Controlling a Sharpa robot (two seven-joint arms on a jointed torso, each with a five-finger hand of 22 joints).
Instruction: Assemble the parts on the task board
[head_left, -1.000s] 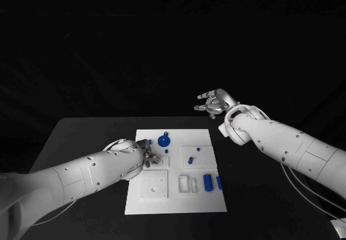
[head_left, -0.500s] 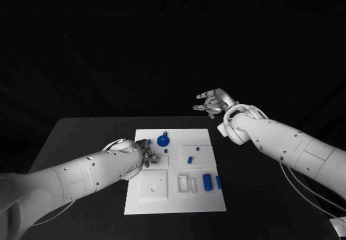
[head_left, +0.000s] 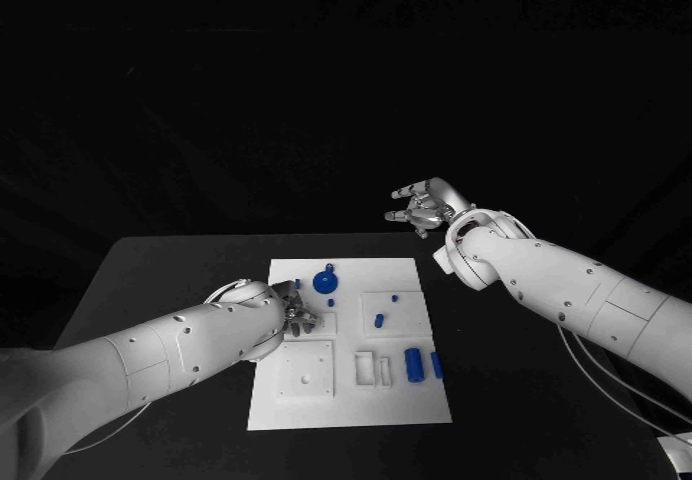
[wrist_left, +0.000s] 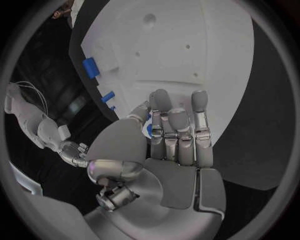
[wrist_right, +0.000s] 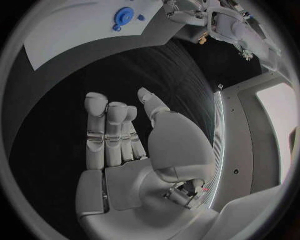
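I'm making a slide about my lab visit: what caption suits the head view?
Left silver robot hand works over the white task board with small blue parts; right robot hand waits raised, empty.

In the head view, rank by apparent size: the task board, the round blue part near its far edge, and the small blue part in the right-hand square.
1. task board
2. round blue part
3. small blue part

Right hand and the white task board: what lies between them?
Only bare black table: in the head view the right hand hangs past the far edge of the white task board, holding nothing. The right wrist view shows the same dark stretch.
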